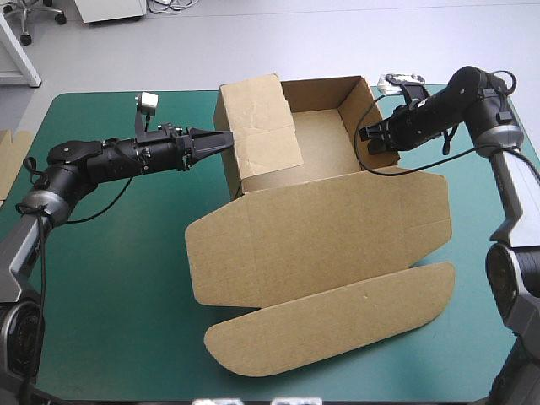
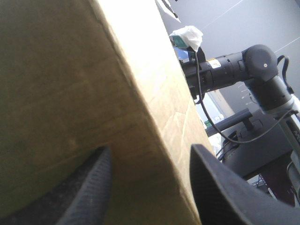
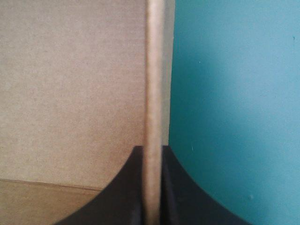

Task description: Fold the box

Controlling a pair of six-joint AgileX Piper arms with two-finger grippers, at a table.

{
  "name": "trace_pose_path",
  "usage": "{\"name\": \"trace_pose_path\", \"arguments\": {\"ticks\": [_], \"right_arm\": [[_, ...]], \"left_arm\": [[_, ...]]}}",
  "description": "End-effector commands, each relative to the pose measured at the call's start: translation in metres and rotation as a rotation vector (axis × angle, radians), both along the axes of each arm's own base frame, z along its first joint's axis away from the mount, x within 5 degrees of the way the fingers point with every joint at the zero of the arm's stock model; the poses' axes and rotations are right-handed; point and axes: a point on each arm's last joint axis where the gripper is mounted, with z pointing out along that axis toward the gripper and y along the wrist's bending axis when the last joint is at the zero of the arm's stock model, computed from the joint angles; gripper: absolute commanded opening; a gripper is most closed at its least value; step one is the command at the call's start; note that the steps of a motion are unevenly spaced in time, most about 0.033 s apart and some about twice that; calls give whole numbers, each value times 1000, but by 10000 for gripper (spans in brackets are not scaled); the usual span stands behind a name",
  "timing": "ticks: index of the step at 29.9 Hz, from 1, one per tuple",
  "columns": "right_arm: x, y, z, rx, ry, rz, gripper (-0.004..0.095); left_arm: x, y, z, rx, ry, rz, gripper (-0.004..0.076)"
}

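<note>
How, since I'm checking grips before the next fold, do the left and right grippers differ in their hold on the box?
The right gripper is shut on the box, pinching its right wall at the edge; the left gripper is open at the left flap. The right gripper's wall stands upright; the left gripper's flap leans inward. Both meet the box's sides.

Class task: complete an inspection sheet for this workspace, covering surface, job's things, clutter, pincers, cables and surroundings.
Surface: table, teal-green cover, flat.
Job's things: brown box, an open tray with walls raised, lid flat toward the near edge.
Clutter: more board at the table's left edge.
Pincers: left pincer open, astride the box's left wall; right pincer shut on the right wall.
Cables: white ones on the floor behind the table, beyond the robot's own.
Surroundings: grey floor, an office chair base and a white cabinet beyond the table.
</note>
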Motion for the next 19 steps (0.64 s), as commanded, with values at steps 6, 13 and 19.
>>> {"name": "trace_pose_path", "arguments": {"ticks": [6,13,19], "right_arm": [[-13,3,34,73,-91,-2,2],[-14,15,31,21,-91,21,2],[-15,20,30,1,-90,18,2]], "left_arm": [[-8,-6,42,8,-73,-14,449],[-6,-3,49,123,-47,16,469],[-3,-2,50,180,-17,60,469]]}}
